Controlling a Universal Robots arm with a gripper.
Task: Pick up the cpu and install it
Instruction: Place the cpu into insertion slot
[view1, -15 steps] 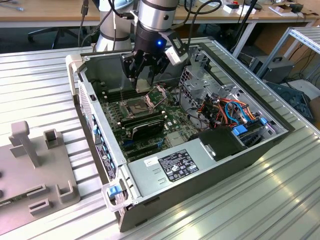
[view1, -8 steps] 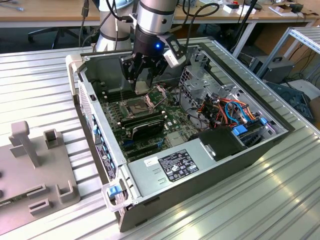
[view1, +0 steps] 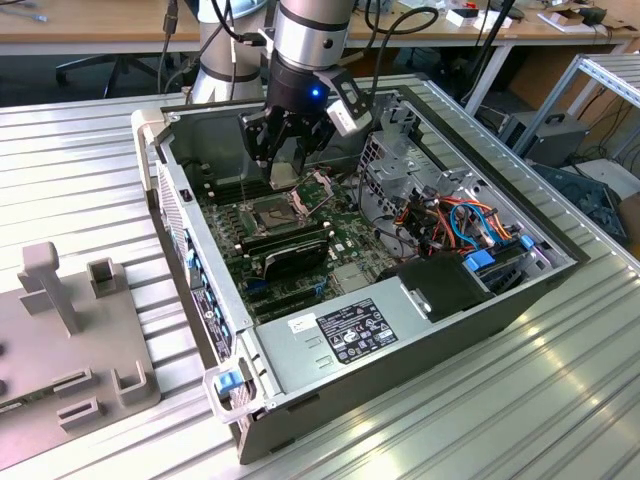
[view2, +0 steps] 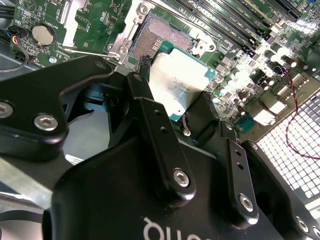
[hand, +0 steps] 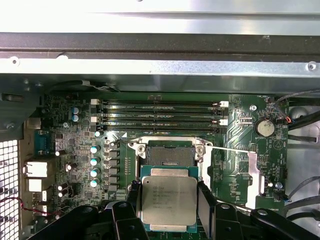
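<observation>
The cpu (hand: 168, 200) is a thin square chip with a dull silver face and a green edge, and my gripper (hand: 169, 204) is shut on it across two opposite sides. In the second wrist view the cpu (view2: 177, 86) sits tilted between the black fingers (view2: 150, 117), just off the open dark socket (view2: 157, 36). The socket (hand: 167, 154) lies bare, with its hinged metal frame (hand: 252, 172) swung aside. In the exterior view my gripper (view1: 287, 165) hangs inside the computer case, a little above the socket (view1: 275, 212) on the green motherboard (view1: 340, 245).
Memory slots (hand: 160, 115) run beside the socket. A long black card (view1: 285, 255), the power supply (view1: 350, 335) and a drive bay with orange and blue cables (view1: 450, 220) crowd the case. Its metal walls (view1: 190, 240) ring the board. A grey fixture (view1: 70, 340) stands at the exterior view's left.
</observation>
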